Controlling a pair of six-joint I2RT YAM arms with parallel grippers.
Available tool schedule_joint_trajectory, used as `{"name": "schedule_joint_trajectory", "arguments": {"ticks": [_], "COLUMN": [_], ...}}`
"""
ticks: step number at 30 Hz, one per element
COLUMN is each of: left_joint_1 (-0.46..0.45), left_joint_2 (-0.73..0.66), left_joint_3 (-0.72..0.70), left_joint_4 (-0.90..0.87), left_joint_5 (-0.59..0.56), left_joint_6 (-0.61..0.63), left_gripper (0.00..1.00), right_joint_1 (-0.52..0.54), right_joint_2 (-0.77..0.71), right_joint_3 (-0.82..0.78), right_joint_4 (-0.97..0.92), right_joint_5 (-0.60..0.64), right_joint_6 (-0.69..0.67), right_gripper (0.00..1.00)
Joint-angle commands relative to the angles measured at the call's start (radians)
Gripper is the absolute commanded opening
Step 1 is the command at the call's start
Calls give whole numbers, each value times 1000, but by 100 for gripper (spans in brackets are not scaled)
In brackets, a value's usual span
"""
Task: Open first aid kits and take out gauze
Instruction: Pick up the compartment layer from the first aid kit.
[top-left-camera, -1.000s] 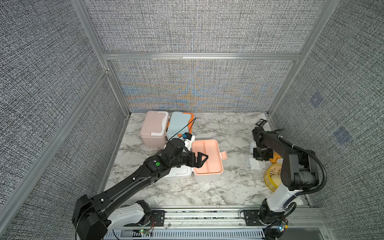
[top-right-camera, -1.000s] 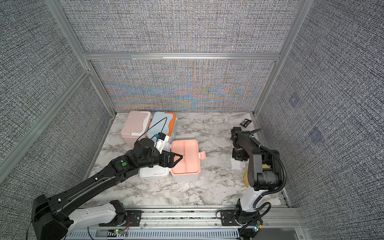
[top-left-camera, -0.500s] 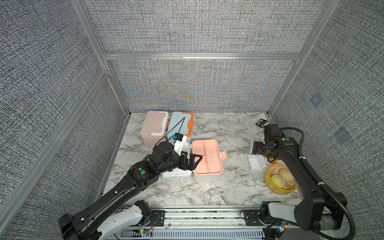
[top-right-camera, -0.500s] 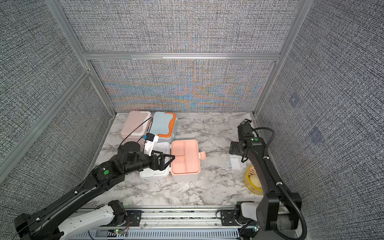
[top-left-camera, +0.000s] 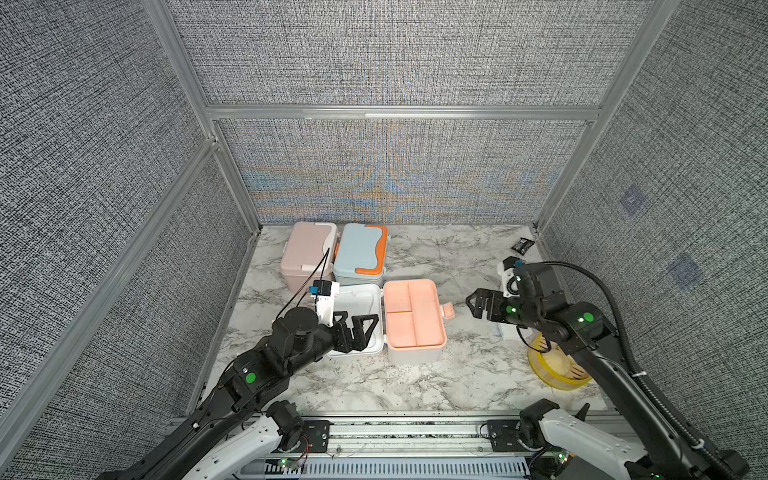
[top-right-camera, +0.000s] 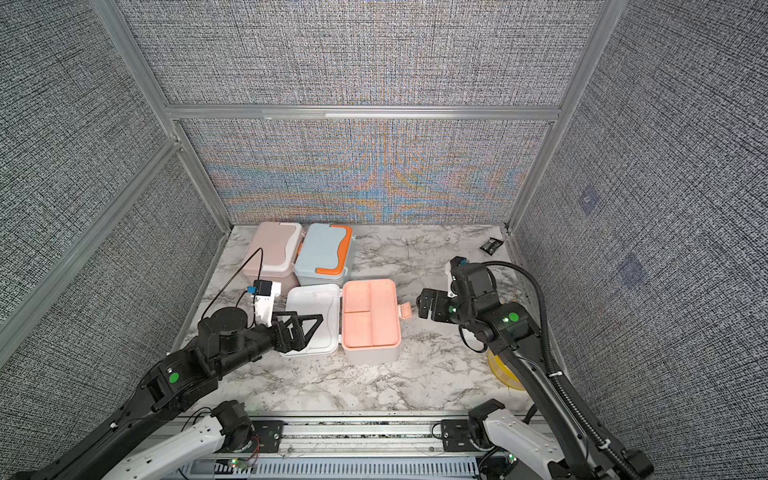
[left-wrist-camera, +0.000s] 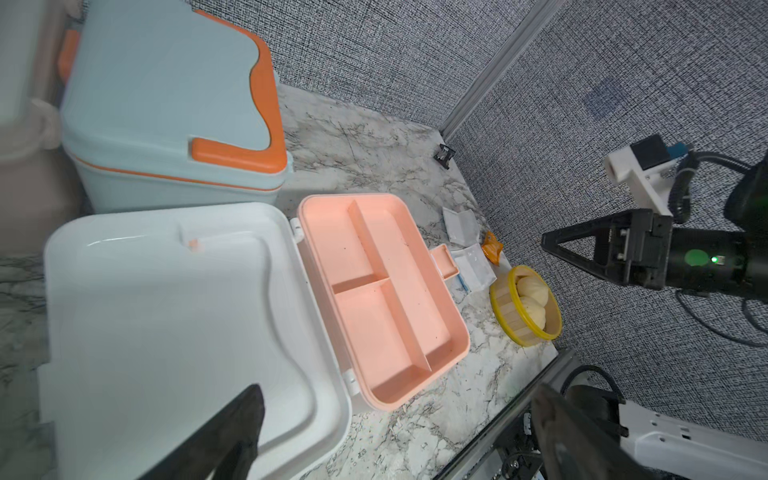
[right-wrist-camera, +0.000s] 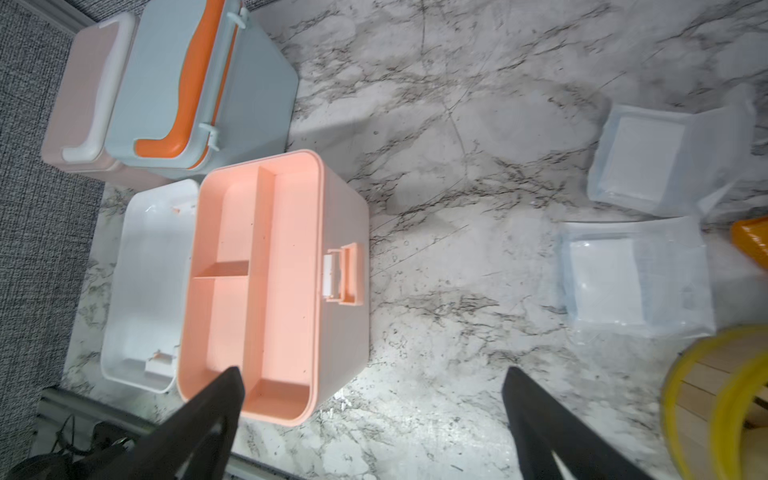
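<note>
**One kit emptied, two not yet opened**

The white-and-peach kit (top-left-camera: 413, 318) sits at the centre of the worktop (top-left-camera: 415, 390). Its white lid (top-left-camera: 361, 303) is folded flat toward 9 o'clock, which leaves the peach tray fully exposed to a reach from above. The tray's long axis runs from 12 to 6, with the hinge on the 9 o'clock side and the latch tab pointing to 3. Its compartments look bare.

Two gauze pads (right-wrist-camera: 640, 162) (right-wrist-camera: 623, 278) lie flat in their wrappers at 3 o'clock, well apart from the kits and just beside the yellow steamer basket (top-left-camera: 552, 384). This is probably a drop spot chosen to keep the kits unobstructed. The pads are square, so they show no clear heading.

The right gripper (top-left-camera: 473, 305) hovers between kit and gauze with its jaws spread and empty, aimed toward 9. The left gripper (top-left-camera: 370, 332) is also spread and hangs over the lid, gripping nothing.

The pink kit (top-left-camera: 307, 253) and blue kit (top-left-camera: 359, 251) stand closed at 11 o'clock, side by side and touching, with their long axes also running 12 to 6.
</note>
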Motion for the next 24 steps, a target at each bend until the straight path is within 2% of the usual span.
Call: {"name": "schedule_joint_trajectory", "arguments": {"ticks": [1, 8, 13, 18, 24], "left_joint_1": [1, 1, 1, 1, 1], "left_joint_2": [-39, -57, -28, 1, 22], "left_joint_3": [-38, -115, -155, -184, -193], "left_joint_4": [11, 71, 135, 186, 203], "left_joint_5": [-44, -11, 40, 70, 79], "left_joint_6": [8, 30, 37, 39, 42], "left_gripper": [100, 100, 100, 100, 100], "right_joint_1": [82, 265, 320, 343, 356], "right_joint_2": [48, 268, 455, 621, 761], "right_joint_3": [20, 148, 301, 412, 497], "right_joint_4": [50, 47, -23, -34, -55], "right_joint_5": [14, 145, 206, 221, 242], "right_joint_6": [92, 106, 77, 75, 94], "right_gripper": [99, 99, 98, 81, 50]}}
